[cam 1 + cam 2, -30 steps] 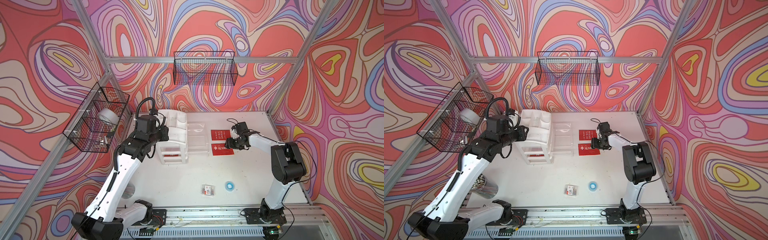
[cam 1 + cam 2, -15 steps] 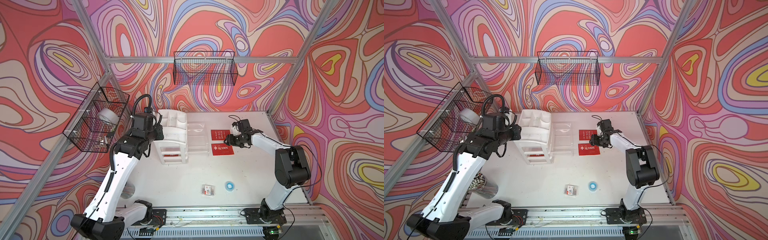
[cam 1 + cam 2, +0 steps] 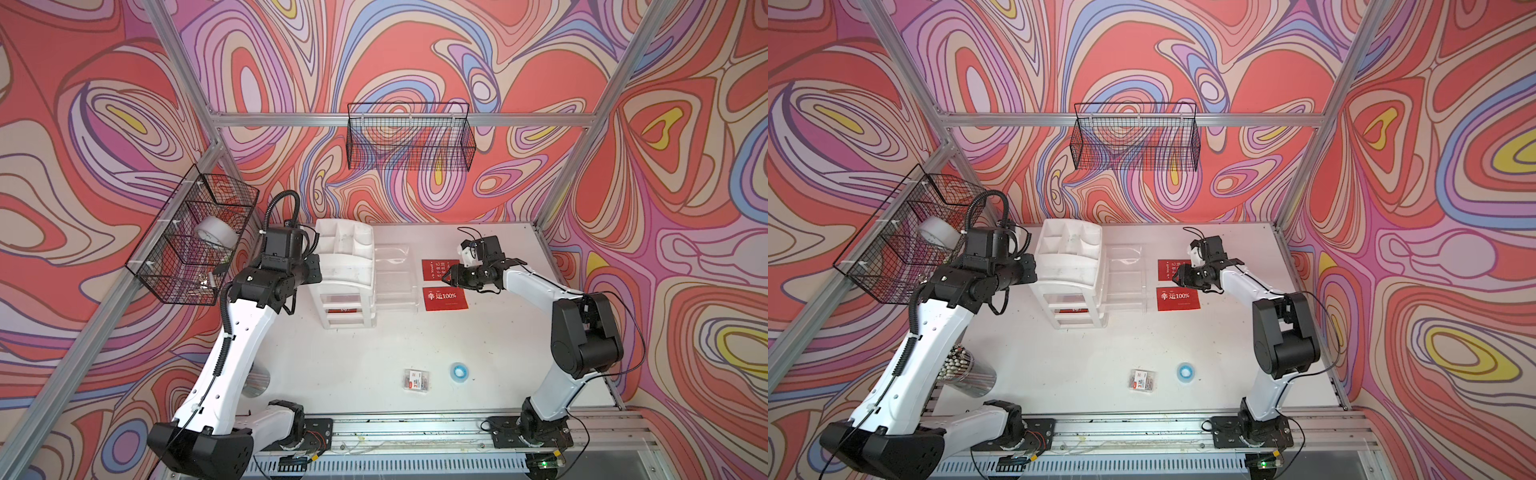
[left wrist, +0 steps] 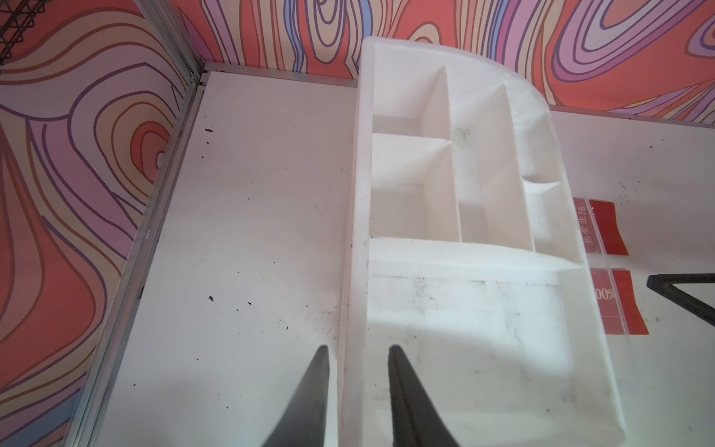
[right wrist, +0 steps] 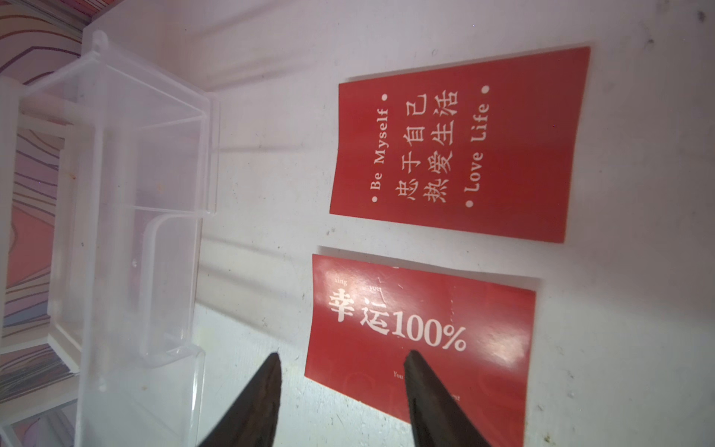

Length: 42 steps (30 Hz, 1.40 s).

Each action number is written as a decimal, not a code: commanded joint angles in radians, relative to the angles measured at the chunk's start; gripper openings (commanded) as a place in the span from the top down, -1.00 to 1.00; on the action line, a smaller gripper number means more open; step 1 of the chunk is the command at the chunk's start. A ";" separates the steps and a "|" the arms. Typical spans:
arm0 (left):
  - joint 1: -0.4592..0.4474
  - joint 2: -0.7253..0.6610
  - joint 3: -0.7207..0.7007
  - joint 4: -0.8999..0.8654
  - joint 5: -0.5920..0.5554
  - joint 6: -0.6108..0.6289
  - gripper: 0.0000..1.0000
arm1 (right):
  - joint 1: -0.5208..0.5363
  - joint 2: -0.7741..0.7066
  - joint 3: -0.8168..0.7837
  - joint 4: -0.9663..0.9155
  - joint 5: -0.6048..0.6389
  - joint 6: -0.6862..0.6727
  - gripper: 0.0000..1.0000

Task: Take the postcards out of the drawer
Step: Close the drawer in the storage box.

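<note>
The drawer unit [image 3: 345, 266] stands at about 11 o'clock from the middle of the table [image 3: 365, 365], with its white top tray facing up. Its clear drawer [image 3: 395, 274] is pulled out toward 3 o'clock.

Just beyond the front of that drawer, at about 1 o'clock on the table, the Be Myself postcard [image 3: 439, 270] lies flat and face up. The 100% postcard [image 3: 445, 298] lies flat at its 6 o'clock side, with a thin strip of table between the two. A third postcard [image 3: 340, 299] is inside the unit and shows as a red strip in a shut lower drawer. Its lettering is too small to read.

The right gripper [image 5: 343, 353] reaches in from 3 o'clock and hangs over the cards. Its jaws stand about half wide and hold nothing. In the right wrist view one fingertip is over the edge of the 100% postcard, and the other is over bare table between that card and the clear drawer.

The left gripper [image 4: 358, 347] is at the unit's 9 o'clock side. Its jaws are narrow, with one finger outside the unit's side wall and one over its top. A sliver of table shows between the outer finger and the wall. I cannot tell whether the inner finger touches.

At about 6 o'clock, near the front edge, lies a small packet [image 3: 415, 379]. A blue ring [image 3: 459, 371] lies apart from it at its 3 o'clock.
</note>
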 commanded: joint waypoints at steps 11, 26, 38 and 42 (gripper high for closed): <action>0.023 0.031 -0.034 -0.007 0.048 0.016 0.54 | 0.061 0.044 0.039 0.043 -0.051 0.030 0.00; 0.034 0.045 -0.053 0.008 0.075 0.020 0.73 | 0.134 0.116 0.103 0.051 -0.054 0.047 0.03; 0.038 0.050 -0.054 0.010 0.083 0.028 0.83 | 0.181 0.151 0.153 0.051 -0.064 0.056 0.03; 0.040 0.047 -0.062 0.019 0.098 0.033 0.83 | 0.198 0.161 0.169 0.050 -0.071 0.055 0.04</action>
